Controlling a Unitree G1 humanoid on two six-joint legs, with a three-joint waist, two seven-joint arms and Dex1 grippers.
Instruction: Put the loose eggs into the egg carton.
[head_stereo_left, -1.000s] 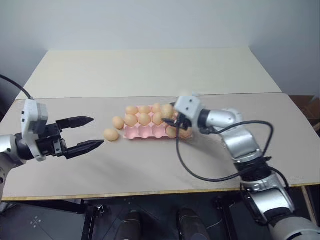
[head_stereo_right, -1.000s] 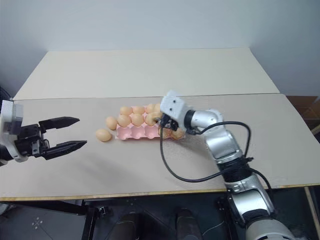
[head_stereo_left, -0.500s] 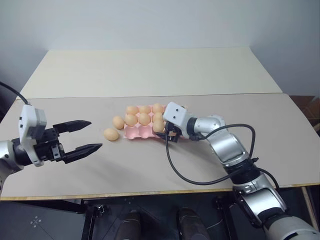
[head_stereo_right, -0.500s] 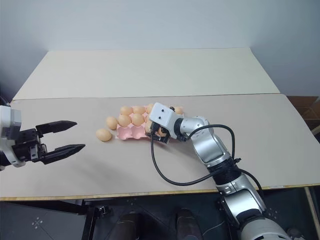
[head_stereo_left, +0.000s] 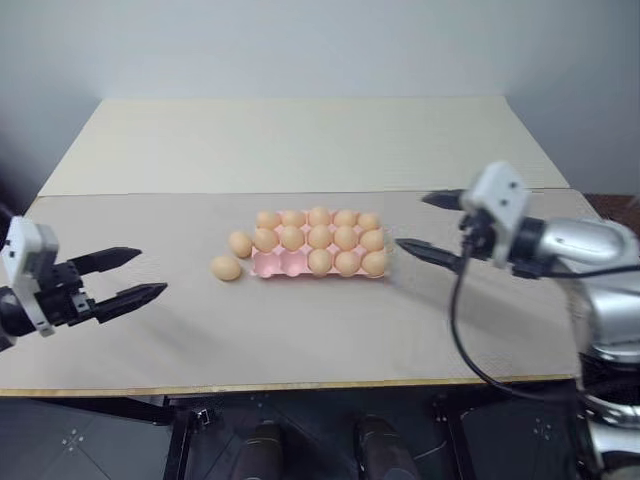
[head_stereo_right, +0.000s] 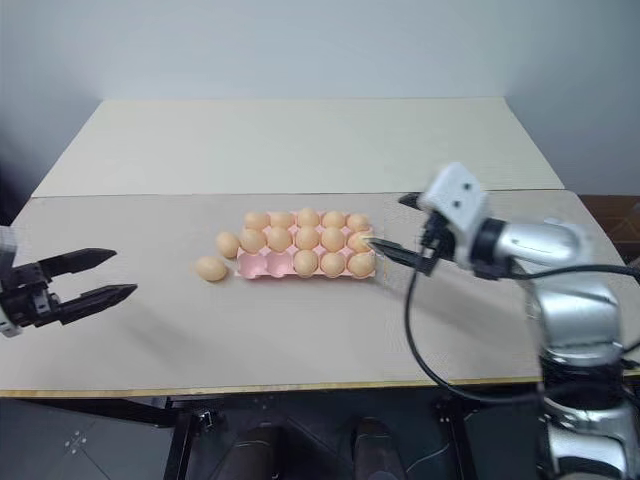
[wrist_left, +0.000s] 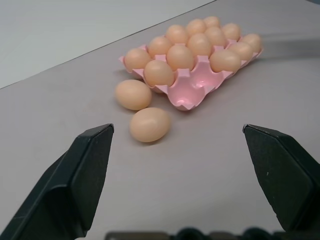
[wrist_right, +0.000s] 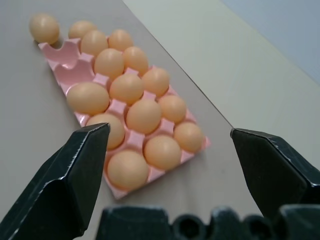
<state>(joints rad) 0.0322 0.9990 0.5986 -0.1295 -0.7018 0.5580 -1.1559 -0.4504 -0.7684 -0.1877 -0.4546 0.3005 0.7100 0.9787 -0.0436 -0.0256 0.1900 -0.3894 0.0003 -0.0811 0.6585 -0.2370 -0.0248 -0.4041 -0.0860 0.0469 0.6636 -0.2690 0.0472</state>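
The pale pink egg carton (head_stereo_left: 282, 265) lies mid-table, with eggs in all its cups but the two at the front left. Two loose eggs (head_stereo_left: 239, 244) (head_stereo_left: 225, 268) rest on the table just left of it, also in the left wrist view (wrist_left: 133, 94) (wrist_left: 150, 124). My left gripper (head_stereo_left: 152, 272) hovers open and empty well to the left of them, pointing at them. To the right of the carton, a little above the table, my right gripper (head_stereo_left: 412, 221) is open and empty, facing the carton's (wrist_right: 65, 57) filled end.
The grey table top (head_stereo_left: 300, 330) runs to a front edge close to me. A cream table (head_stereo_left: 300, 140) adjoins it at the back. A black cable (head_stereo_left: 460, 340) hangs from my right arm over the table's right part.
My right gripper has opened and drawn back to the right, off the carton, where an egg now sits in the front row's middle cup. My left gripper has shifted left.
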